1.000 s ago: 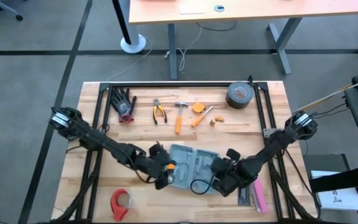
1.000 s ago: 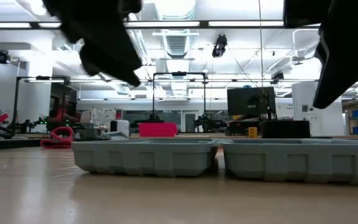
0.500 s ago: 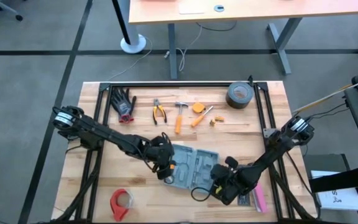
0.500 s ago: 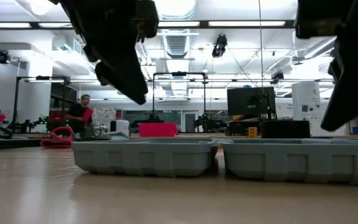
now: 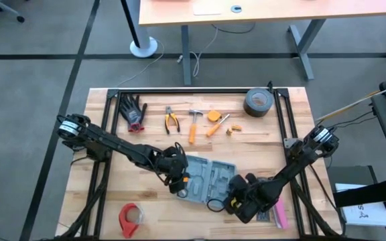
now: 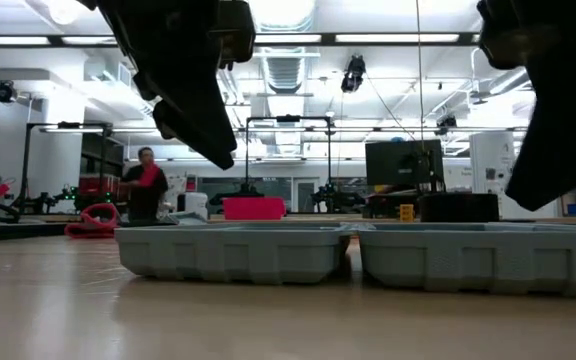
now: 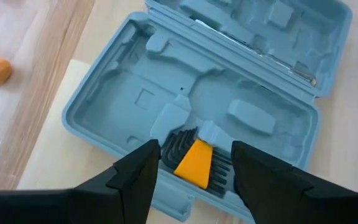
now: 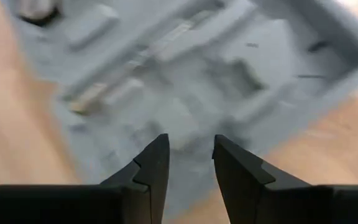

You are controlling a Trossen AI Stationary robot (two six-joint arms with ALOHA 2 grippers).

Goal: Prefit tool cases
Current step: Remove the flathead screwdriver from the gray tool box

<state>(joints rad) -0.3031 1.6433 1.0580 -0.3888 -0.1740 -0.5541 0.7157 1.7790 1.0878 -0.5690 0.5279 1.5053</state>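
At lower centre of the high view, the open tool case (image 5: 206, 179) lies flat on the worktop (image 5: 112, 194). The left gripper (image 5: 178, 182), fingers apart, hangs over its left edge above an orange-handled hex-key set (image 7: 194, 163). The right gripper (image 5: 236, 201), fingers apart and empty, sits over its lower-right corner. Bare wood lies left of the case; red tape (image 5: 130, 217) sits lower left, hand tools (image 5: 193, 124) along the top.

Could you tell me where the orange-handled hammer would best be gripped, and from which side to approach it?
The orange-handled hammer lies flat on the table's far part, between the pliers and the orange screwdriver. Its handle is long, straight and clear of both neighbours. I would come straight down from above and close across the handle's mid-length, fingers set crosswise to it. The metal head looks too irregular.
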